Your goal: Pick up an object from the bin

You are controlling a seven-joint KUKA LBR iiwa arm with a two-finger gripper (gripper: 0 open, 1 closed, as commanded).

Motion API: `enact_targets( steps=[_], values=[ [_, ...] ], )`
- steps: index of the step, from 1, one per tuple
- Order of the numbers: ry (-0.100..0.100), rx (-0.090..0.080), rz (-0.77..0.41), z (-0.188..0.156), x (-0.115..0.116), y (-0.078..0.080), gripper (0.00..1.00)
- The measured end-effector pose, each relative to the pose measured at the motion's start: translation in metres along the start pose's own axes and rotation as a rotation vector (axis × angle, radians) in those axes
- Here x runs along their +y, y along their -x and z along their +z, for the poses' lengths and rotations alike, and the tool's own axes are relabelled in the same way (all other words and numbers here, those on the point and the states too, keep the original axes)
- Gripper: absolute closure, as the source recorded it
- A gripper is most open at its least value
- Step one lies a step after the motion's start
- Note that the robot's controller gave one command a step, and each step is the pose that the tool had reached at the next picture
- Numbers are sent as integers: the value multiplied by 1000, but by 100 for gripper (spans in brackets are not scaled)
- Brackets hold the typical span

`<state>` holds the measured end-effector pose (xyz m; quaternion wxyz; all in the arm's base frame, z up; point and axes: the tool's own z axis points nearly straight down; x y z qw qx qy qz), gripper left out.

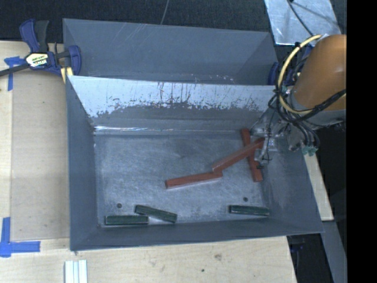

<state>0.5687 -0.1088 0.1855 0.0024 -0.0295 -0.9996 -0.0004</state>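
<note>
My gripper (264, 144) is low at the right side of the bin, right over the spot where two red-brown bars cross. One short red-brown bar (254, 168) runs from the back wall toward the front, its middle hidden under the bar that crosses it. A second red-brown bar (234, 158) slants down to the left from the gripper. Its lower end meets a flat red-brown bar (191, 180) lying near the middle of the bin floor.
Three dark green bars lie along the front wall: two (125, 220) (156, 214) overlapping at the front left, one (248, 211) at the front right. The bin's right wall is close beside the gripper. The arm with its orange cover and cables hangs over the right rim.
</note>
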Motion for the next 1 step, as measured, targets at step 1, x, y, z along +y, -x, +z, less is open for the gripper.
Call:
enact_targets(
  steps=[1],
  values=[
    [-2, -6, -33, -68, 1, 13, 100]
  ],
)
